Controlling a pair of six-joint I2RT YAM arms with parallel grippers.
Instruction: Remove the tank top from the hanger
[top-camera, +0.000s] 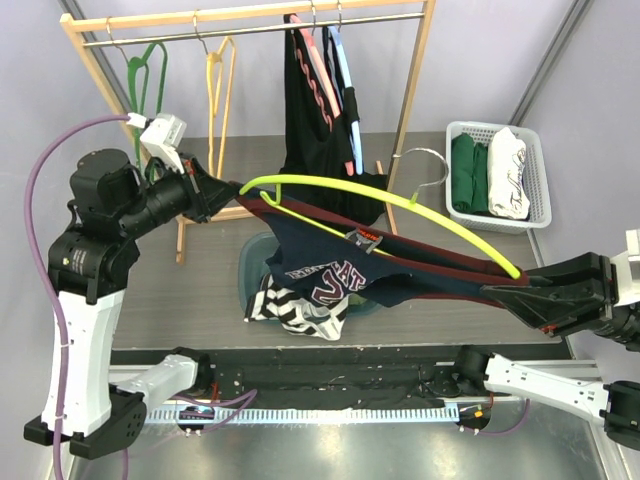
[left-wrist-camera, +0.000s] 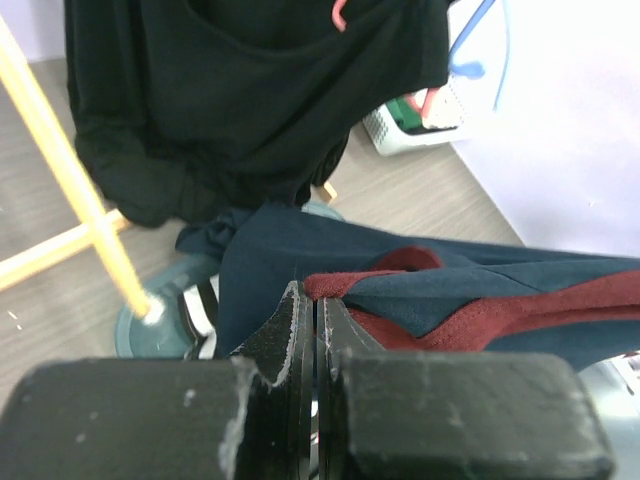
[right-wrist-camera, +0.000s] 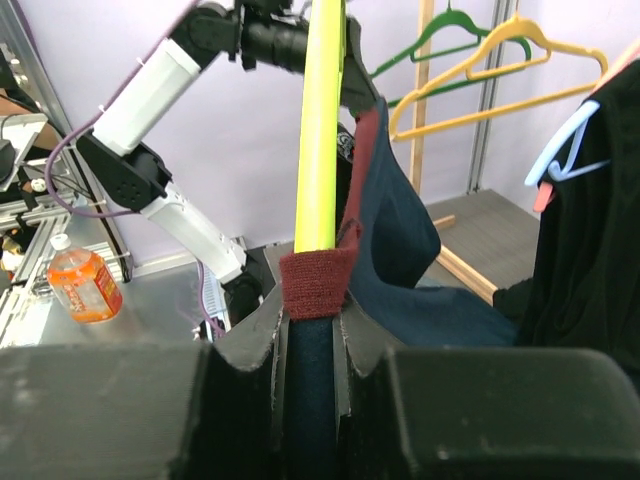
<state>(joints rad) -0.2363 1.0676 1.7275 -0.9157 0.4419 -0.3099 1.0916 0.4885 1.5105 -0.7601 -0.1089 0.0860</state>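
Top external view: navy tank top (top-camera: 320, 255) with maroon trim, stretched in mid-air between the two arms; left gripper (top-camera: 232, 190) pinches its left end; right gripper (top-camera: 492, 292) clamps its right end, just beside the tip of the lime hanger (top-camera: 385, 192), which arches over the cloth; behind, a wooden clothes rack (top-camera: 250, 15) carries a green hanger (top-camera: 150, 62), a yellow hanger (top-camera: 222, 60) and a black garment (top-camera: 312, 120); at right, a white basket (top-camera: 545, 195) holds folded green and white clothes; a striped cloth (top-camera: 298, 312) lies partly in a teal tub beneath the tank top.
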